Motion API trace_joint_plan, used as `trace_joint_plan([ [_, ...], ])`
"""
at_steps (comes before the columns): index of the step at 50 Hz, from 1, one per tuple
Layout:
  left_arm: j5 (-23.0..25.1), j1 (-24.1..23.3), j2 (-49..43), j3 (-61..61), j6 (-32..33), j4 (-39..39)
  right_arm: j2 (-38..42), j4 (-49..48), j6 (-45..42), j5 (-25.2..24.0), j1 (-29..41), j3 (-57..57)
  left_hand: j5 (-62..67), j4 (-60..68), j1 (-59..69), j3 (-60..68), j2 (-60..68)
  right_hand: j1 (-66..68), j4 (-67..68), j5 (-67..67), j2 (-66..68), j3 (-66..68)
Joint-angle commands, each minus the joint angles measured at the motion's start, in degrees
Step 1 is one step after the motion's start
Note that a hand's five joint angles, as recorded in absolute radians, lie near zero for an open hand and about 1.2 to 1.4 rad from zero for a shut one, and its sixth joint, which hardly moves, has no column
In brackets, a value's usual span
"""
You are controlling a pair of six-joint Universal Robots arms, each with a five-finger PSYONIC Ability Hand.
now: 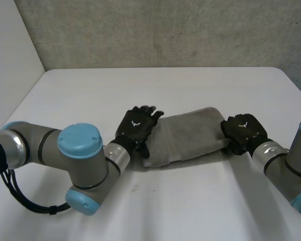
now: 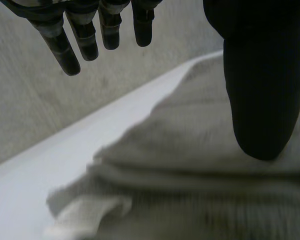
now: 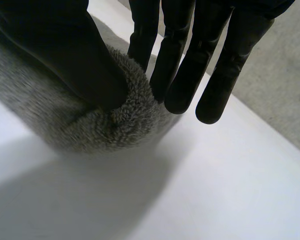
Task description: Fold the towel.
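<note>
White table point(image 1: 140, 90); towel point(image 1: 190, 133) folded long at frame centre. Left hand point(image 1: 135, 128) on left end, fingers straight, thumb pressing (steadying, likely). Right hand point(image 1: 245, 129) pinching right end, probably to fold across.

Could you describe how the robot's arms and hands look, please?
The left arm and right arm are grey tubes with rounded joints and light-blue caps. The left hand and right hand are black, with slim fingers, a broad thumb and a small white mark on the back.
</note>
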Motion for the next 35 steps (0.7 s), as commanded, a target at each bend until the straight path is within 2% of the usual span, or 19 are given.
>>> trace_joint_plan([
  [1, -0.77, 1.02, 1.26, -4.78, 4.70, -2.19, -0.19, -0.78, -4.44, 0.97, 5.02, -4.52, -1.70, 0.43, 0.10, 0.49, 0.63, 26.79, 11.86, 14.85, 13.38, 12.34],
  [2, -0.78, 1.02, 1.27, -4.79, 4.71, -2.19, -0.19, -0.78, -4.45, 0.97, 5.05, -4.54, -1.70, 0.43, 0.10, 0.49, 0.63, 26.79, 11.86, 14.85, 13.38, 12.34],
  [4, -2.70, 1.19, 3.02, -6.54, 5.67, -2.02, 0.16, -0.78, -4.36, 2.46, 11.60, -8.03, -1.75, 0.38, 0.05, 0.45, 0.59, 26.79, 11.86, 14.85, 13.38, 12.34],
  [5, -2.71, 1.19, 3.03, -6.55, 5.67, -2.02, 0.16, -0.78, -4.36, 2.47, 11.64, -8.05, -1.75, 0.38, 0.05, 0.45, 0.59, 26.79, 11.86, 14.85, 13.38, 12.34],
  [7, -3.77, 1.55, 3.90, -7.16, 5.67, -2.02, 0.51, -0.69, -4.71, 4.30, 16.80, -10.94, -1.75, 0.38, 0.05, 0.45, 0.59, 26.79, 11.86, 14.85, 13.38, 12.34],
  [10, -5.87, 3.66, 6.63, -8.48, 5.67, -2.28, 0.78, -0.69, -4.88, 4.93, 19.02, -12.18, -1.75, 0.38, 0.05, 0.45, 0.59, 26.79, 11.86, 14.85, 13.38, 12.34],
  [12, -6.84, 6.28, 10.91, -10.75, 5.50, -2.19, 2.00, -0.34, -6.11, 4.58, 23.39, -14.81, -1.75, 0.38, 0.05, 0.45, 0.59, 26.79, 11.86, 14.85, 13.38, 12.34],
  [13, -6.84, 6.29, 10.94, -10.77, 5.50, -2.19, 2.01, -0.34, -6.12, 4.58, 23.41, -14.82, -1.75, 0.38, 0.05, 0.45, 0.59, 26.79, 11.86, 14.85, 13.38, 12.34],
  [15, -6.93, 7.70, 13.22, -12.00, 5.32, -2.19, 4.46, -0.60, -8.65, 4.40, 28.31, -17.01, -1.75, 0.38, 0.05, 0.45, 0.59, 26.79, 11.86, 14.85, 13.38, 12.34],
  [20, -6.75, 14.97, 21.73, -16.38, 4.45, -1.93, 8.23, -0.69, -13.13, 4.23, 33.68, -18.68, -1.75, 0.38, 0.05, 0.45, 0.59, 26.79, 11.86, 14.85, 13.38, 12.34],
  [24, -6.75, 18.42, 24.21, -17.71, 3.48, -1.93, 10.71, -0.86, -14.99, 2.55, 35.54, -18.78, -1.75, 0.38, 0.05, 0.45, 0.59, 26.79, 11.86, 14.85, 13.38, 12.34],
  [28, -6.58, 21.49, 26.49, -18.67, 1.02, -2.19, 14.74, -0.86, -15.43, -3.49, 37.30, -20.00, -1.75, 0.38, 0.05, 0.45, 0.59, 26.79, 11.86, 14.85, 13.38, 12.34],
  [32, -6.05, 22.20, 26.49, -19.12, -0.83, -2.19, 17.92, -0.34, -15.61, -4.65, 37.83, -21.85, -1.75, 0.38, 0.05, 0.45, 0.59, 26.79, 11.86, 14.85, 13.38, 12.34],
  [35, -4.82, 21.50, 26.49, -19.20, -1.62, -2.19, 18.97, -0.07, -15.52, -3.07, 37.83, -23.17, -1.75, 0.38, 0.05, 0.45, 0.59, 26.79, 11.86, 14.85, 13.38, 12.34],
])
